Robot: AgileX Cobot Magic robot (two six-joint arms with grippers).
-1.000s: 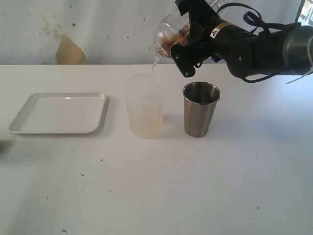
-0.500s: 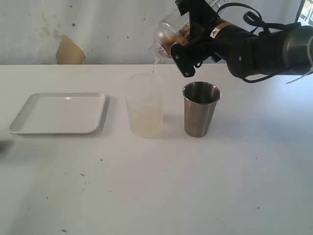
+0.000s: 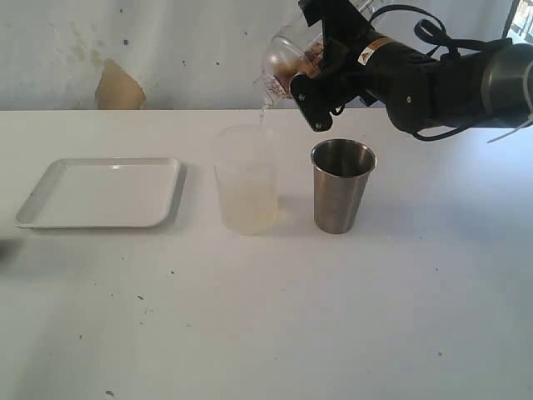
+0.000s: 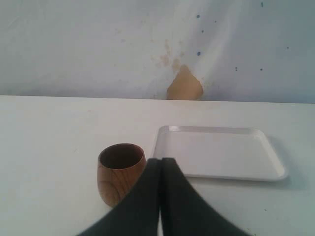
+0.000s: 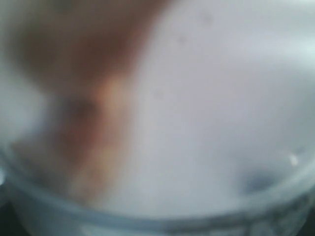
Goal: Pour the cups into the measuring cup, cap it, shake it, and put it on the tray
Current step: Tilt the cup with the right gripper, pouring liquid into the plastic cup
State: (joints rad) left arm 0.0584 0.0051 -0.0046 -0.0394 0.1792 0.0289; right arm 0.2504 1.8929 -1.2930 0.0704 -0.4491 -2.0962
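In the exterior view the tray is lying flat on the counter. The measuring cup is standing just to the right of the tray, clear of its rim, with a little yellowish liquid showing at the bottom; its printed marks are too faint to make out. The steel tumbler is standing upright beyond the measuring cup from the tray. Higher up on that same side, the right gripper is grasping a clear plastic cup, tipped mouth-down toward the tray, and a thin pale stream is running into the measuring cup. The fingers are hiding part of the held cup. In the left wrist view the left gripper is keeping its fingers clenched on nothing, covering one flank of the wooden cup, which is standing just beside the tray without touching it. The right wrist view is showing only blur: the plastic cup's rim and a brown smear.
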